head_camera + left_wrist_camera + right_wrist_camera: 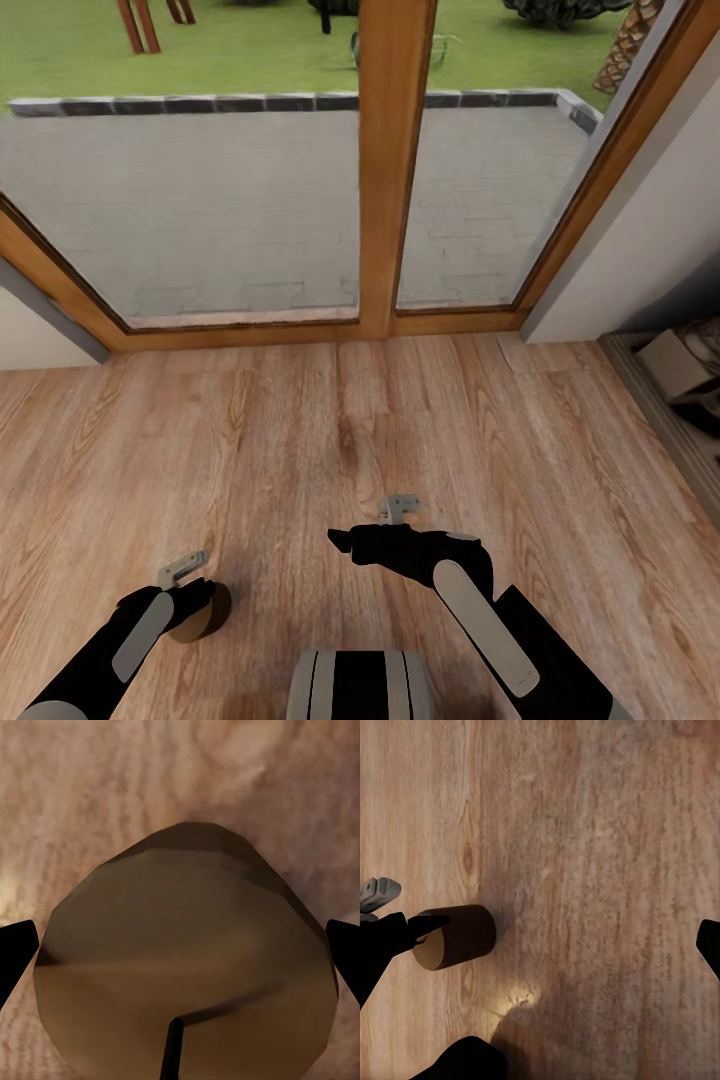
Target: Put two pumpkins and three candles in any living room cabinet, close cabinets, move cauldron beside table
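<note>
Jaws of the left gripper [180, 952] flank a candle [187, 967] over the floor [90, 787].

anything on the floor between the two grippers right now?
Bare wood floor only, per the head view, between the left gripper, which grips a candle, and the right gripper.

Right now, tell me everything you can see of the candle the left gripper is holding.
The candle is a short, squat tan-brown cylinder with a faceted edge and a thin dark wick on its flat top. It looks waxy and matte. The left gripper holds it between its dark fingers, lifted over the wooden floor, lying tilted sideways in the right wrist view.
</note>
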`<state>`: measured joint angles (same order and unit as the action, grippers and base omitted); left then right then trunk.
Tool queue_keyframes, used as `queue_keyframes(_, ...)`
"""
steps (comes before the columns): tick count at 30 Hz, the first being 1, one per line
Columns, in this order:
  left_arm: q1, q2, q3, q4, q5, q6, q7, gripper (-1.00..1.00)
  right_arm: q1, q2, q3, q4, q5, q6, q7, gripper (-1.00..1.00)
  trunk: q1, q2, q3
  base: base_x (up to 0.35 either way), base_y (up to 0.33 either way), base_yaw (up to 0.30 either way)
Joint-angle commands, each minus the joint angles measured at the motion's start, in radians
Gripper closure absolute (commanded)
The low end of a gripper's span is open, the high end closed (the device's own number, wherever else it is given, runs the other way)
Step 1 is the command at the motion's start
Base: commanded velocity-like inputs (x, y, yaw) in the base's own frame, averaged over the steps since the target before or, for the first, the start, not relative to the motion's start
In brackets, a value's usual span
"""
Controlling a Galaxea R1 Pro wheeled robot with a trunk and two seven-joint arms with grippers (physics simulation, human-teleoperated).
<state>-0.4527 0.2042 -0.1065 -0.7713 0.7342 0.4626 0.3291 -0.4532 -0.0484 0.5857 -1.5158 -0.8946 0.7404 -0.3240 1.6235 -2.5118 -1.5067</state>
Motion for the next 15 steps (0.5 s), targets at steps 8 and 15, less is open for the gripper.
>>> queue_keyframes(8,-0.001,0.001,-0.008,-0.002,0.012,0.002,0.005,1.00,-0.001,-0.001,0.002,0.000,-0.010,0.000,-0.010,-1.00,-0.001,0.000,0.011,0.000,0.000,0.000)
queue_keyframes(15,0.000,0.002,-0.002,-0.010,0.010,0.010,0.001,1.00,-0.001,-0.001,0.002,0.000,-0.010,-0.001,-0.011,-1.00,-0.005,0.002,0.038,0.000,0.000,0.000)
